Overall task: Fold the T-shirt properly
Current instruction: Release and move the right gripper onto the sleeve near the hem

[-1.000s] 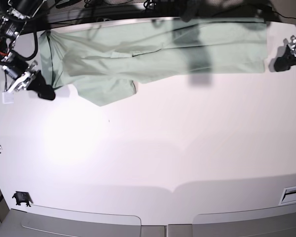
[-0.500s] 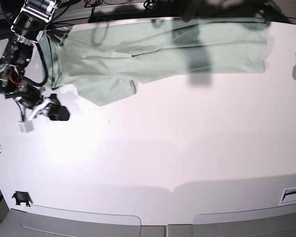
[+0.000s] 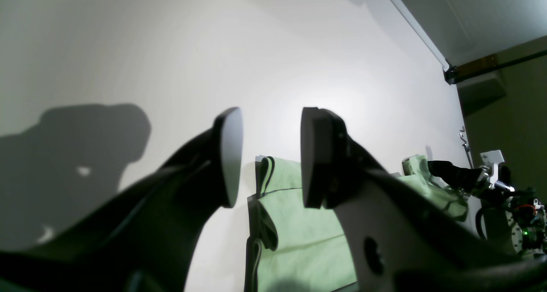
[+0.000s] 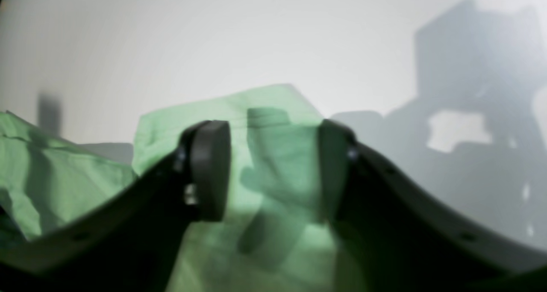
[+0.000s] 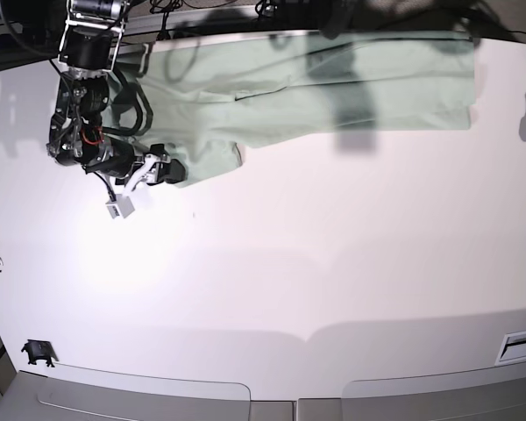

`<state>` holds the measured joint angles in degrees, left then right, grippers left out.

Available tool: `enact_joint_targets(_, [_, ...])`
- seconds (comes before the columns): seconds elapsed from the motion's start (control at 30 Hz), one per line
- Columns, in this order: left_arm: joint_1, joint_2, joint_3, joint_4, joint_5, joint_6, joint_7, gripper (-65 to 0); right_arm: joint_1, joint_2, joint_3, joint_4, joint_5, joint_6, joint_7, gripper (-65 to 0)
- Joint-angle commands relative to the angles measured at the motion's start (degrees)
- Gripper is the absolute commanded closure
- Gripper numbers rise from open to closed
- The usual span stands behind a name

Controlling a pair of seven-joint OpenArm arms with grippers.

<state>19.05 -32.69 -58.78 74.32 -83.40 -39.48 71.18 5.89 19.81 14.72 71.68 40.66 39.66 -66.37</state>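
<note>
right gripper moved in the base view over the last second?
Yes. The right gripper has swung from the table's left edge inward, and now sits over the lower sleeve flap of the T-shirt.

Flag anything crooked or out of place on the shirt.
One sleeve sticks out from the long folded T-shirt toward the table's middle, breaking its straight edge. The right gripper, open, hangs over that flap.

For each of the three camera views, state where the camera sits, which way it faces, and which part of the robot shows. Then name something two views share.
Base: overhead, facing down on the white table; right arm over the T-shirt.
Left wrist: behind the open left pincer, looking low across the table.
Right wrist: behind the open right pincer, facing the T-shirt's sleeve.
Shared: the T-shirt shows in all three views.
</note>
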Motion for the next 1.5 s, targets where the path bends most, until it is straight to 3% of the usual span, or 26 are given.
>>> enact_joint_targets(0.0, [0.02,-1.49,-0.42,0.94,-1.6,-0.52,-0.5,-20.7,1.11,0.66,0.26,0.83,1.75,0.34,0.48,-20.9])
enact_joint_targets(0.1, [0.02,-1.46,-0.42,0.94,-1.6,-0.52,-0.52,-20.7,1.14,0.81,0.26,0.83,1.9,0.34,0.35,0.0])
enact_joint_targets(0.27, [0.02,-1.49,-0.42,0.94,-1.6,-0.52,-0.5,-20.7,2.05,0.81,0.26,1.14,2.73,0.34,-0.04,0.0])
enact_joint_targets(0.5, [0.04,-1.46,-0.42,0.94,-1.6,-0.52,-0.52,-20.7,1.99,0.79,0.26,4.28,19.91,0.34,-10.69,0.0])
enact_joint_targets(0.7, [0.04,-1.49,-0.42,0.94,-1.6,-0.52,-0.5,-20.7,0.55,0.79,0.26,10.58,26.47,0.34,-13.63,0.0])
enact_joint_targets(0.8, [0.02,-1.49,-0.42,0.94,-1.6,-0.52,-0.52,-20.7,-0.7,0.63,0.26,13.46,22.88,0.34,-13.51,0.0])
enact_joint_targets(0.93, [0.02,-1.46,-0.42,0.94,-1.6,-0.52,-0.59,-20.7,-0.66,0.66,0.26,13.46,10.36,0.34,-8.15,0.0])
enact_joint_targets(0.97, [0.02,-1.46,-0.42,0.94,-1.6,-0.52,-0.79,-20.7,-0.68,0.66,0.26,13.35,7.41,0.34,-6.36,-3.8])
enact_joint_targets(1.07, [0.02,-1.46,-0.42,0.94,-1.6,-0.52,-0.96,-20.7,-0.68,0.66,0.26,12.48,-0.55,0.34,0.68,-28.8])
enact_joint_targets(1.1, [0.02,-1.46,-0.42,0.94,-1.6,-0.52,-0.96,-20.7,-0.66,0.66,0.26,11.93,-2.71,0.28,3.3,-32.2])
enact_joint_targets(1.17, [0.02,-1.46,-0.42,0.94,-1.6,-0.52,-0.96,-20.7,-0.63,0.66,0.26,10.51,-6.62,-2.49,7.39,-32.8])
enact_joint_targets(1.23, [0.02,-1.46,-0.42,0.94,-1.6,-0.52,-0.96,-20.7,-0.26,0.68,0.26,8.35,-7.74,-3.87,7.93,-32.8])
enact_joint_targets(1.47, [0.02,-1.46,-0.42,0.94,-1.6,-0.52,-0.98,-20.7,0.11,0.66,0.26,-1.07,-7.28,-3.93,6.84,-32.7])
